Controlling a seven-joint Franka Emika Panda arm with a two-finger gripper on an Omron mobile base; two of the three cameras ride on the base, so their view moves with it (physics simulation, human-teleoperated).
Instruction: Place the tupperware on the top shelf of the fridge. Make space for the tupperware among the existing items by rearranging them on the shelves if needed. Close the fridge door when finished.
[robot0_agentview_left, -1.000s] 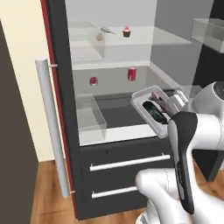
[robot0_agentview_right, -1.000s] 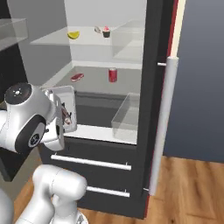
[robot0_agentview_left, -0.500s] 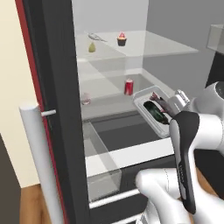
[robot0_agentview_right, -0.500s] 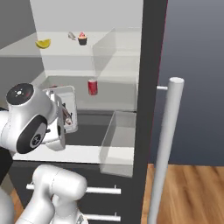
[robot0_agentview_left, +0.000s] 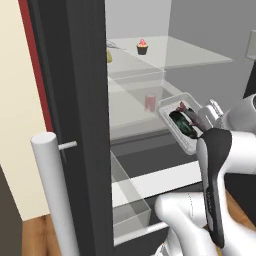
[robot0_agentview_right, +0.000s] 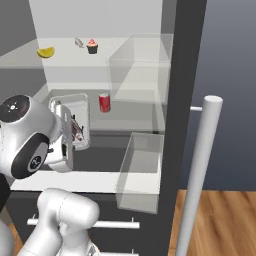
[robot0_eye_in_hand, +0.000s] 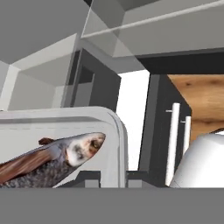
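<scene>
The tupperware (robot0_agentview_left: 181, 123), a shallow white tub with dark green and reddish food, hangs in front of the open fridge (robot0_agentview_left: 85, 100) at middle-shelf height. My gripper (robot0_agentview_left: 202, 119) is shut on its near rim. From the right, the tupperware (robot0_agentview_right: 76, 120) sits tilted against my gripper (robot0_agentview_right: 67, 129). In the hand view the tupperware (robot0_eye_in_hand: 111, 120) holds a fish-like piece, and its rim sits at my gripper (robot0_eye_in_hand: 113, 177). The top shelf (robot0_agentview_left: 200, 52) carries a pink-topped cupcake (robot0_agentview_left: 142, 47) and a yellow item (robot0_agentview_right: 46, 52). A red soda can (robot0_agentview_right: 104, 102) stands on the shelf below.
The open left door with its silver bar handle (robot0_agentview_left: 55, 195) stands close on the left, and its clear bin (robot0_agentview_left: 127, 205) juts inward. The right door's clear bins (robot0_agentview_right: 141, 172) and handle (robot0_agentview_right: 200, 175) flank the other side. Wood floor (robot0_eye_in_hand: 197, 100) lies below.
The whole picture has shifted and the fridge interior looms larger, so the cameras have come closer. The tupperware stays in my shut gripper at about the same place in both base views.
</scene>
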